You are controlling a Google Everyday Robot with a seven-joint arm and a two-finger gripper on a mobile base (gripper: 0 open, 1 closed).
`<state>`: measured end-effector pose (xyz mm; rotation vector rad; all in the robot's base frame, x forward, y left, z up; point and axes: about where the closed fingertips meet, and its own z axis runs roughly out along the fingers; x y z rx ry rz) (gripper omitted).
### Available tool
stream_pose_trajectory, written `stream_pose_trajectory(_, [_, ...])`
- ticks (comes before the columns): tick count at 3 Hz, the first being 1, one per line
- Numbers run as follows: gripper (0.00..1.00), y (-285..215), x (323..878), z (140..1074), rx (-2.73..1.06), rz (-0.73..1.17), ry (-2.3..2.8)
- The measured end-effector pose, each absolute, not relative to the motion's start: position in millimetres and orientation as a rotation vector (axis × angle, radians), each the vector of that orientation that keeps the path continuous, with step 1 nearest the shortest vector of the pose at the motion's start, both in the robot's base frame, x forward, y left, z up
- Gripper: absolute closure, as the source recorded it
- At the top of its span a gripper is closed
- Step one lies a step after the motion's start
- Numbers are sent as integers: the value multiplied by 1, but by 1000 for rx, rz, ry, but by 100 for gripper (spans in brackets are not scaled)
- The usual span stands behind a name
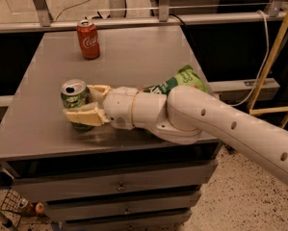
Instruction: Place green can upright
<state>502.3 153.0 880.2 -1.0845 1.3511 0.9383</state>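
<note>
The green can (75, 96) stands upright near the front left of the grey table (134, 52), its silver top with the pull tab facing up. My gripper (84, 103) reaches in from the right. Its two cream fingers (85, 116) lie on either side of the can, one behind it and one in front, opening away from its sides. The can's lower part is partly hidden by the front finger.
A red cola can (88, 39) stands upright at the back left of the table. A flat green snack bag (182, 80) lies at the right, partly under my arm. The table's front edge is close below the green can. Drawers sit below the tabletop.
</note>
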Motion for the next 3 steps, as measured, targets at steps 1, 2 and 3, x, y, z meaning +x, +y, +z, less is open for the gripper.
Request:
stream_pose_trajectory(1, [9,155,501,881,-1088,940,1349])
stream_pose_trajectory(2, [0,156,500,881,-1090,941,1347])
stream_pose_trajectory(3, [0,132,507,886,-1096,875,1371])
